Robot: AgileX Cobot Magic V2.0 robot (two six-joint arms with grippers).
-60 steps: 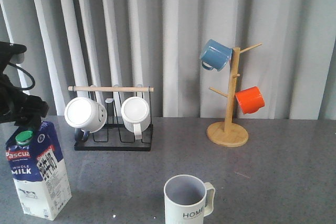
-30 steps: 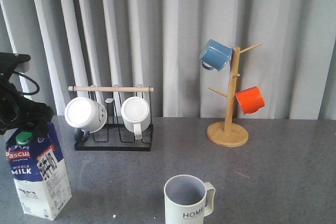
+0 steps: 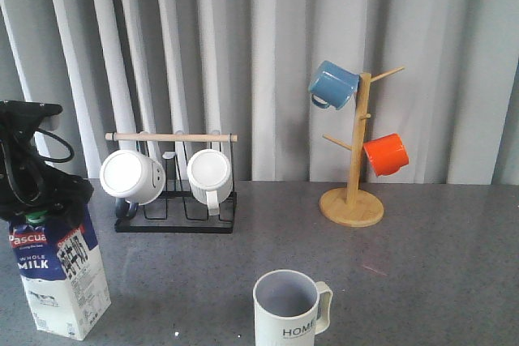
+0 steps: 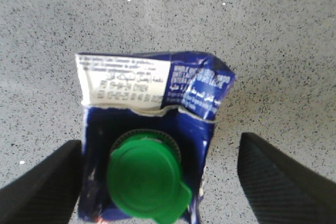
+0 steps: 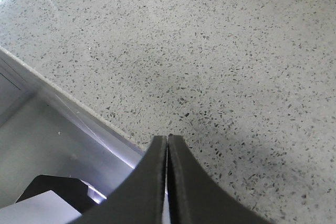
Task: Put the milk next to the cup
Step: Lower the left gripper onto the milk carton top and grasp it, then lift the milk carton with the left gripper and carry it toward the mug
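Observation:
The milk (image 3: 61, 273), a blue-and-white carton, stands upright at the front left of the grey table. My left gripper (image 3: 39, 194) hangs right over its top and hides most of the gable there. In the left wrist view the gripper (image 4: 157, 153) is open, with the carton top (image 4: 149, 93) and its green cap (image 4: 147, 182) between the fingers. One finger (image 4: 50, 182) is close against the carton's side and the other (image 4: 273, 174) stands well apart. The cup (image 3: 288, 307), an off-white mug marked HOME, sits at the front centre. My right gripper (image 5: 168, 142) is shut and empty above the table's edge.
A black rack (image 3: 174, 218) holding two white mugs stands behind the milk. Further right is a wooden mug tree (image 3: 354, 160) with a blue mug (image 3: 332, 84) and an orange mug (image 3: 385, 154). The right wrist view shows the table's edge (image 5: 79, 109).
My left arm has come down and a little to the right, onto the top of the milk. The green cap is now largely covered in the front view. Milk and cup have not moved.

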